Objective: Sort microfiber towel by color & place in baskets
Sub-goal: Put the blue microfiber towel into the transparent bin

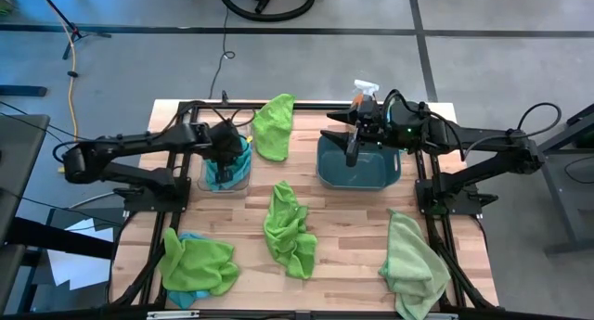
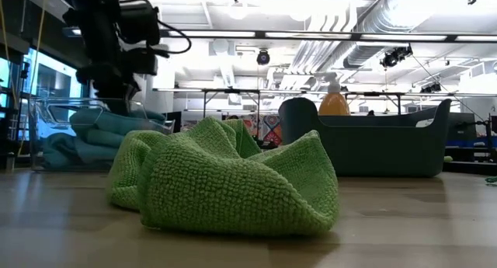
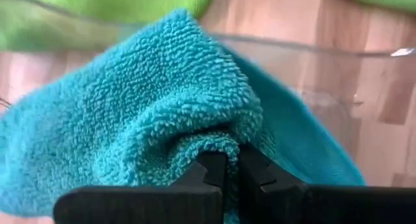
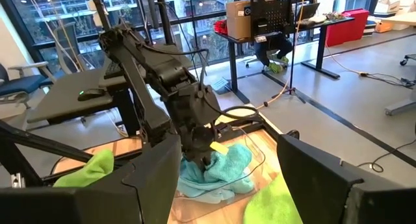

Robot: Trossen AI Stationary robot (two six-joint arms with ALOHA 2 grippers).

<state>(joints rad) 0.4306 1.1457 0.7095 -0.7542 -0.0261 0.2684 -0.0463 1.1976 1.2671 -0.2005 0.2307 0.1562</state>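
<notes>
High view: left gripper (image 1: pixel 225 156) down in the clear basket (image 1: pixel 243 174); right gripper (image 1: pixel 353 146), fingers apart and empty, over the teal tub (image 1: pixel 358 175); green towels (image 1: pixel 289 225) lie unsorted on the table (image 1: pixel 353 236). Left wrist view: fingers clamped on the blue towel (image 3: pixel 143 113), probably placing it by colour.

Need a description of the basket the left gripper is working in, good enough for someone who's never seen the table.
Start at the wooden table and look to its far left part, beside the green towel at the back edge. The clear bin stands there, with the left gripper shut on a teal towel inside it. Unlike the wider dark teal tub to its right, it is small and see-through.
</notes>
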